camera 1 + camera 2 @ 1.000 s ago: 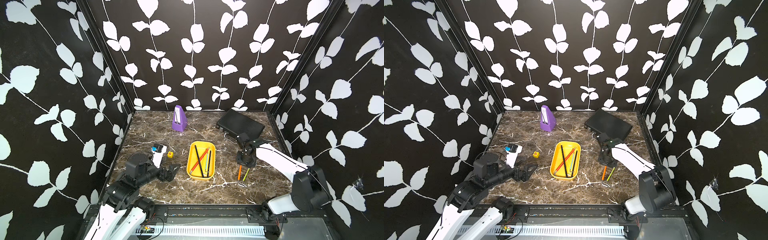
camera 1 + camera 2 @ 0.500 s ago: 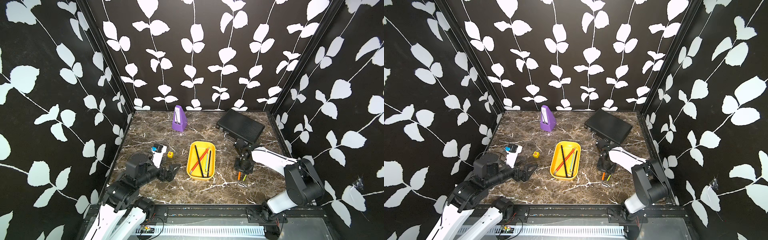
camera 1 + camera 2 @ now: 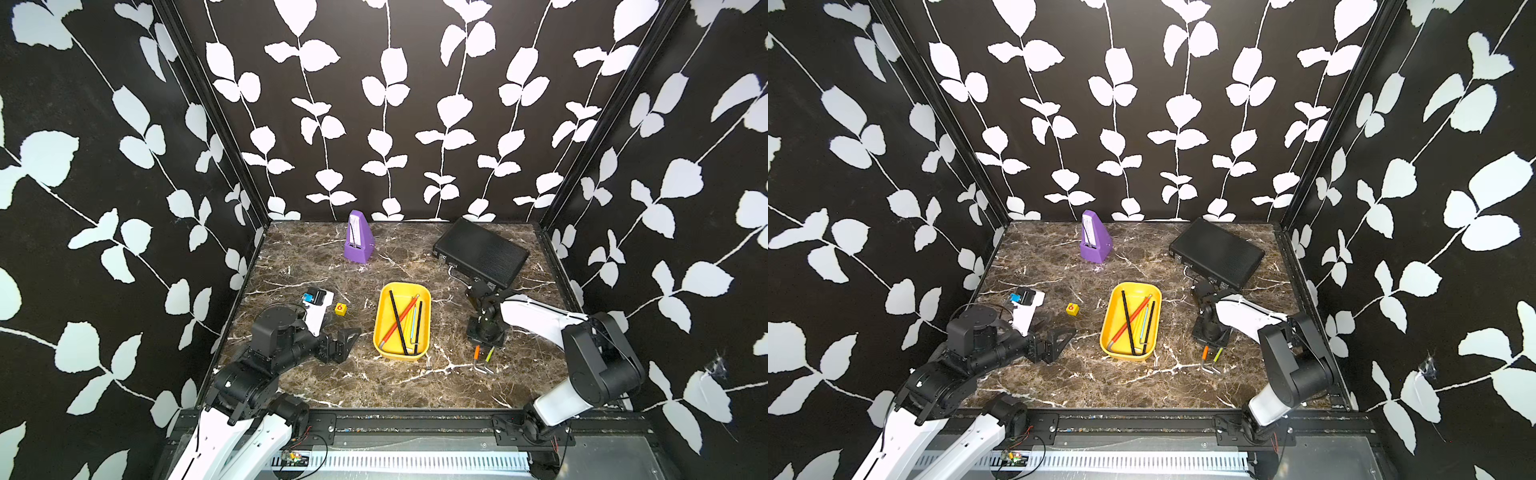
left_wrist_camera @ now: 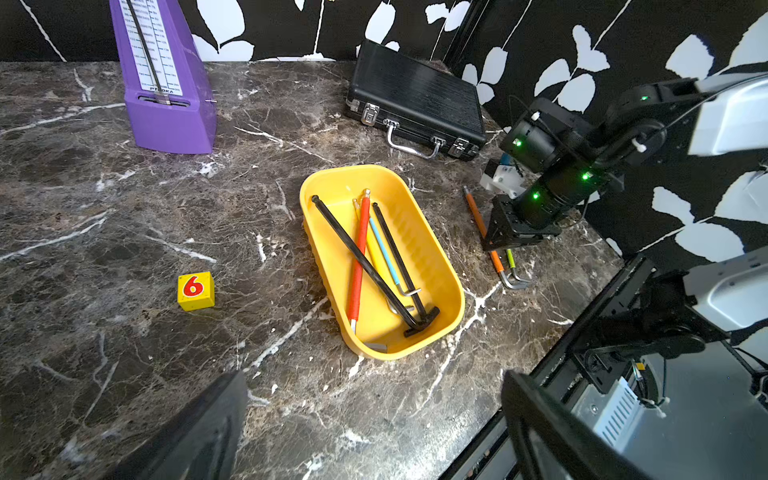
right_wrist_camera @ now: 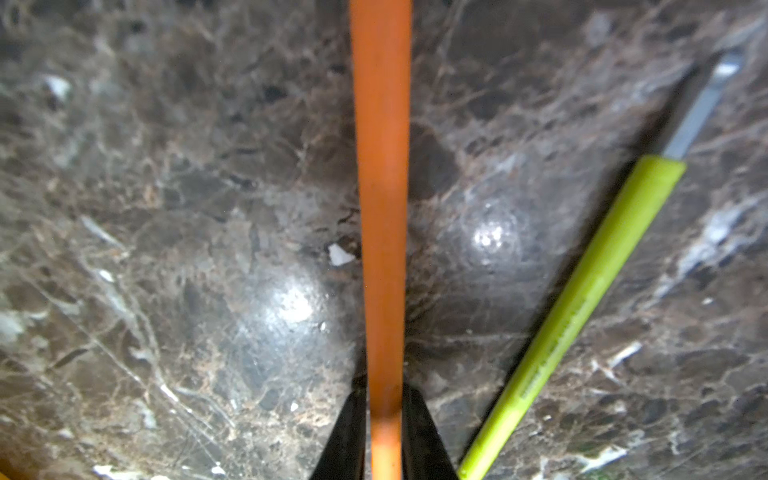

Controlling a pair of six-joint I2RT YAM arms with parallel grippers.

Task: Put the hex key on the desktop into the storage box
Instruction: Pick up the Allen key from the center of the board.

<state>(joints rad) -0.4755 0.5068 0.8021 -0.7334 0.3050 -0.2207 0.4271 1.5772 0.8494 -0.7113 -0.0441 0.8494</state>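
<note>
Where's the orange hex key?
In both top views the orange hex key lies right of the storage box, beside the green key, in the right claw.

glossy marble-look desktop (image 3: 374,386); smooth plastic storage box (image 3: 402,286); ribbed black case (image 3: 482,253)

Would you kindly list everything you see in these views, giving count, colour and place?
desktop: one, dark brown marble, under everything.
storage box: one, yellow, mid-desktop.
boxed hex keys: at least four (two black, red, blue), lying in the storage box.
orange hex key: one, orange sleeve, on the desktop on the box's right-arm side.
green hex key: one, yellow-green, beside the orange one.
metronome: one, purple, upright at the rear.
briefcase: one, black, closed, rear right.
die: one, yellow with a red 6, on the box's left-arm side.
walls: three, black with white leaves.
left gripper: one, black, open, empty.
right gripper: one, black, closed on the orange hex key.
</note>
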